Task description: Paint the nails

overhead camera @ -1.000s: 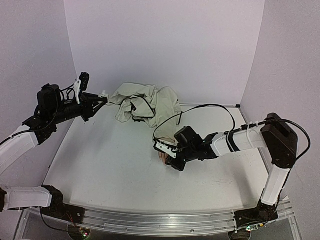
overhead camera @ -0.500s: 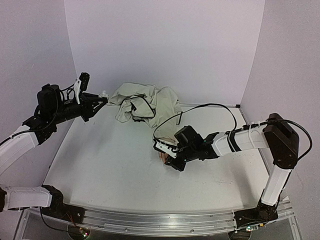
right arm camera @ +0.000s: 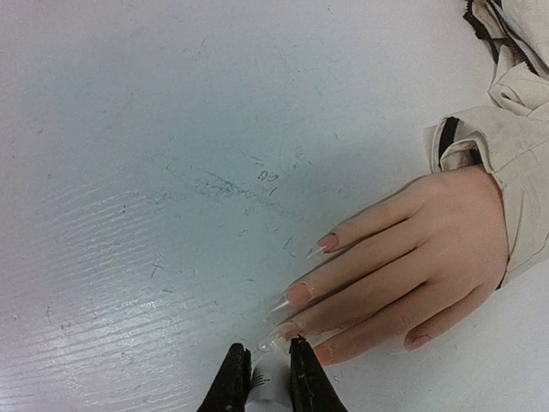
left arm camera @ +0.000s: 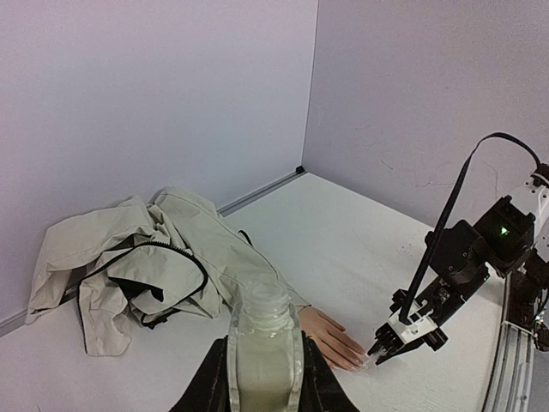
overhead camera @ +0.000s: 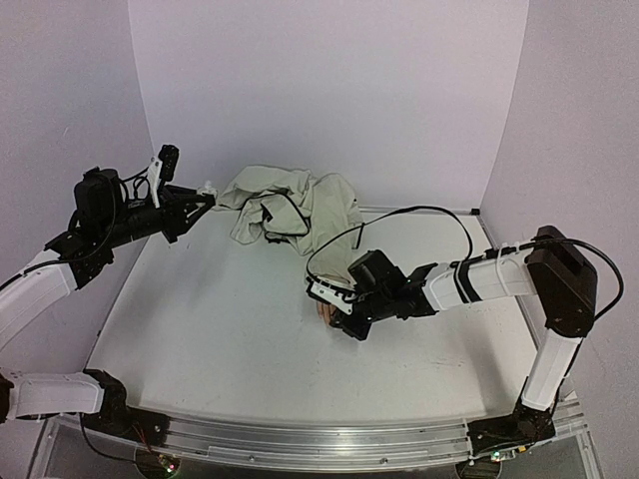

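Observation:
The pale mannequin hand point(right arm camera: 429, 249) lies palm down on the white table, its wrist in a beige sleeve point(right arm camera: 506, 146). Its nails point(right arm camera: 298, 293) are pinkish with long clear pointed tips. My right gripper point(right arm camera: 262, 350) is shut on a small white applicator point(right arm camera: 268, 378), whose front end sits at the nail of the third finger point(right arm camera: 290, 330). In the top view the right gripper point(overhead camera: 334, 317) covers most of the hand point(overhead camera: 322, 311). My left gripper point(overhead camera: 195, 200) is raised at the far left, shut on an open, uncapped translucent bottle point(left arm camera: 263, 343) of pale liquid.
A crumpled beige jacket point(overhead camera: 290, 205) lies at the back of the table, joined to the sleeve. A black cable point(overhead camera: 419, 212) loops over the table behind the right arm. Purple walls close in the back and sides.
My right gripper has shifted very slightly at the fingertips. The left arm and the bottle have not moved.

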### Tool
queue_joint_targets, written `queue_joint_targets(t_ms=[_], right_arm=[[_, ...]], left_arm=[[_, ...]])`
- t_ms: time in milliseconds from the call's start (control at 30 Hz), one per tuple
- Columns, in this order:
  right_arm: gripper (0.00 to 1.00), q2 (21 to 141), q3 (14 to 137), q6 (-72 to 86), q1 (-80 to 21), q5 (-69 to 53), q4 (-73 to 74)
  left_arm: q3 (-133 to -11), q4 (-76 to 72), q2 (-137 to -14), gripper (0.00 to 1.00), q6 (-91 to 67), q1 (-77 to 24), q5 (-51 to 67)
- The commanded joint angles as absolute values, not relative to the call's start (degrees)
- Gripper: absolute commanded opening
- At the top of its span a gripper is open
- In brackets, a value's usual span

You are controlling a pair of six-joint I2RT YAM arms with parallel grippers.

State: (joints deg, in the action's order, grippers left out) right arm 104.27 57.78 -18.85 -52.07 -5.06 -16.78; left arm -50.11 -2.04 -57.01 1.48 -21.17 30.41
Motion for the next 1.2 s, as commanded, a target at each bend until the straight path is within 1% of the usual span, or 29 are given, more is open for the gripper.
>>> queue_joint_targets(t_ms=[0, 433, 667, 1167], right_arm=[[0.0, 105.0, 60.28, -19.29, -52.36, -4.63, -17.62], [0.0, 104.91, 60.18, -18.83, -52.32, -1.93, -18.16], [0.0, 104.72, 59.33, -18.72, -52.37, -4.81, -16.67], [0.0, 104.3, 58.19, -17.75, -52.41, -4.96, -15.74]], left_arm=[[-50.41, -6.25, -55.77, 0.0, 1.49, -20.74, 31.21], [-50.32, -6.24, -55.46, 0.0, 1.49, -20.74, 31.22], [-50.34, -6.24, -55.42, 0.0, 1.45, -20.74, 31.33], [-50.34, -6.25, -55.25, 0.0, 1.41, -20.74, 31.35]])
